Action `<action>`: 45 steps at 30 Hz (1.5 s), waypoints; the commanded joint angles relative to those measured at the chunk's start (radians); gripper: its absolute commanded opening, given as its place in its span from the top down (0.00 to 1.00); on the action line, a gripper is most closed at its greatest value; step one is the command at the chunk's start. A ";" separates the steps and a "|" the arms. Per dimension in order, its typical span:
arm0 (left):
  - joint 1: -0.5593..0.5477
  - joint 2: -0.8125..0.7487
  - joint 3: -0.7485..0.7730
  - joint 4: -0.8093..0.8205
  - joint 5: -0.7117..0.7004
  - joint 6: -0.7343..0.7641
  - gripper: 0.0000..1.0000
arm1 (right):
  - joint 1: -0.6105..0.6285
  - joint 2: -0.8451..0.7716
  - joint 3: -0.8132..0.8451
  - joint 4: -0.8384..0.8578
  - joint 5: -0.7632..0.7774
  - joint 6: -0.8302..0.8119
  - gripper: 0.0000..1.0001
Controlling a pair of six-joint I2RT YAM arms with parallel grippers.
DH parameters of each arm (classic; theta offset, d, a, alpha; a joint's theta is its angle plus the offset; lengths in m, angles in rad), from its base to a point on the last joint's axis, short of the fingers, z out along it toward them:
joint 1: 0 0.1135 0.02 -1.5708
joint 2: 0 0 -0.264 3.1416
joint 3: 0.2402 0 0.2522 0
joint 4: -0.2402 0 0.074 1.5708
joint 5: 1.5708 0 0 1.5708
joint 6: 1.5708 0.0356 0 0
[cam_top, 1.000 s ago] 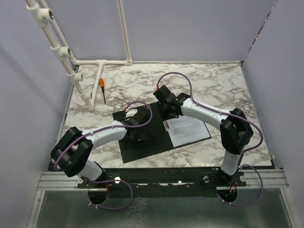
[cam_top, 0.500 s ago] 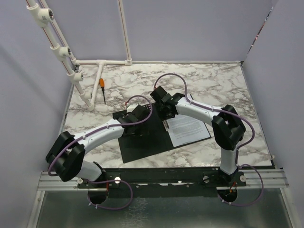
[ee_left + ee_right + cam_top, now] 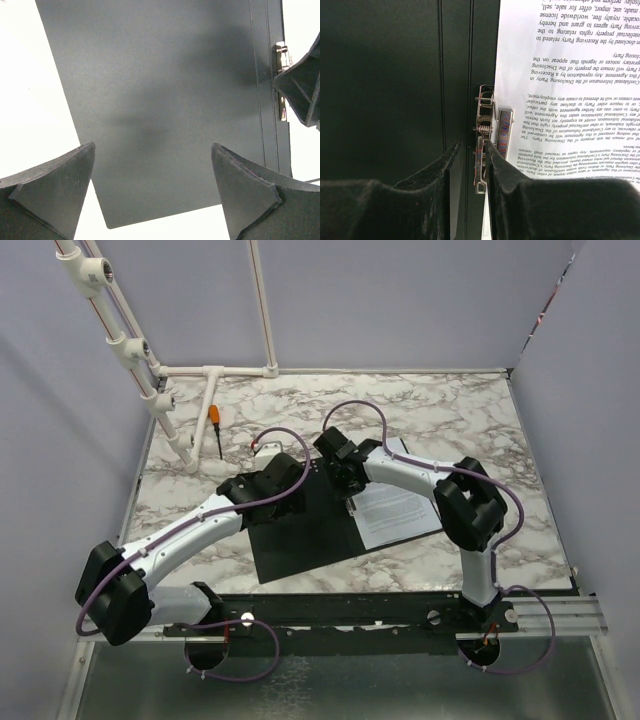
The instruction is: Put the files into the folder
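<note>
The folder point(image 3: 290, 545) lies open on the marble table, black inside up. The files point(image 3: 400, 512), white sheets of dense print, lie on its right half. In the right wrist view the files point(image 3: 570, 75) reach up to the metal clip point(image 3: 484, 117) on the spine. My right gripper point(image 3: 345, 480) point(image 3: 472, 144) is open narrowly around the clip's raised lever. My left gripper point(image 3: 285, 488) point(image 3: 152, 146) hangs wide open and empty above the folder's bare left panel point(image 3: 165, 100). From there the clip point(image 3: 281, 80) and a right finger point(image 3: 300, 90) show at the right edge.
An orange-handled screwdriver point(image 3: 214, 418) lies at the far left of the table point(image 3: 450, 410). Beside it a white pipe frame point(image 3: 215, 372) runs along the back and up the left wall. Grey walls close in three sides.
The left arm has lifted its open gripper higher over the folder's left panel. The right gripper has lowered toward the spine.
</note>
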 commanded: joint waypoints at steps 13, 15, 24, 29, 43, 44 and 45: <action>0.004 -0.091 0.028 -0.037 -0.095 0.010 0.01 | -0.009 0.049 -0.028 0.025 0.021 0.015 0.79; 0.004 -0.091 0.026 -0.037 -0.096 0.008 0.01 | -0.009 0.050 -0.038 0.029 0.023 0.018 0.81; 0.005 -0.103 0.020 -0.040 -0.107 0.001 0.01 | -0.008 0.049 -0.058 0.039 0.030 0.026 0.99; 0.005 -0.109 0.023 -0.047 -0.120 -0.001 0.01 | -0.009 0.019 -0.043 0.035 0.028 0.026 0.99; 0.210 -0.177 -0.076 0.024 0.054 0.007 0.01 | -0.014 -0.151 -0.050 0.000 0.026 0.009 0.99; 0.230 -0.177 -0.078 0.029 0.074 0.016 0.01 | -0.017 -0.168 -0.056 -0.003 0.027 0.009 0.99; 0.244 -0.176 -0.075 0.031 0.080 0.024 0.01 | -0.020 -0.187 -0.061 -0.006 0.030 0.007 0.99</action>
